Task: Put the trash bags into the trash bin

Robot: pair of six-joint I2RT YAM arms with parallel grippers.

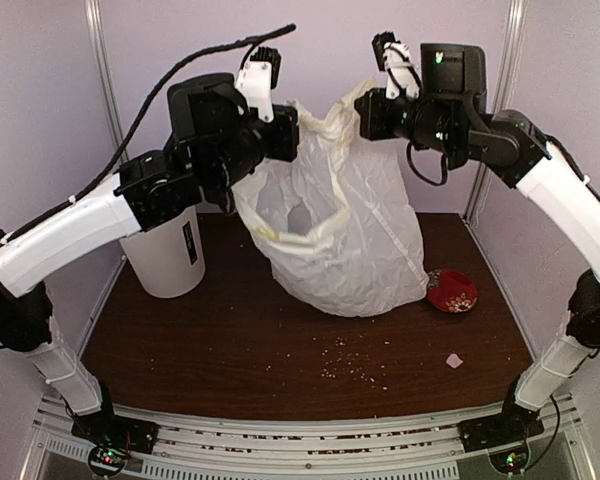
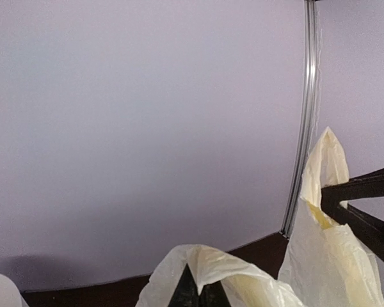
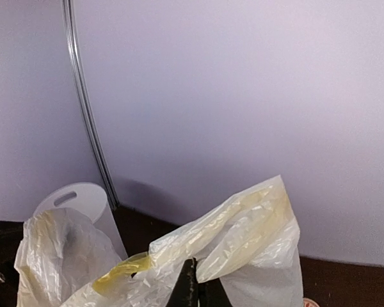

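The trash bag (image 1: pixel 345 235), thin, crinkly and translucent white, hangs stretched between both grippers above the table, its bottom resting on the wood. My left gripper (image 1: pixel 288 133) is shut on the bag's left rim, seen in the left wrist view (image 2: pixel 198 291). My right gripper (image 1: pixel 365 112) is shut on the bag's right rim, seen in the right wrist view (image 3: pixel 195 284). The trash bin (image 1: pixel 168 250), a white bucket with a black label, stands at the far left under my left arm, left of the bag. Its rim shows in the right wrist view (image 3: pixel 73 199).
A small red-patterned bowl (image 1: pixel 451 290) sits right of the bag. A small white paper scrap (image 1: pixel 454 360) and scattered crumbs (image 1: pixel 355 368) lie on the front of the brown table (image 1: pixel 230 345). Purple walls and a metal post (image 1: pixel 495 80) stand close behind.
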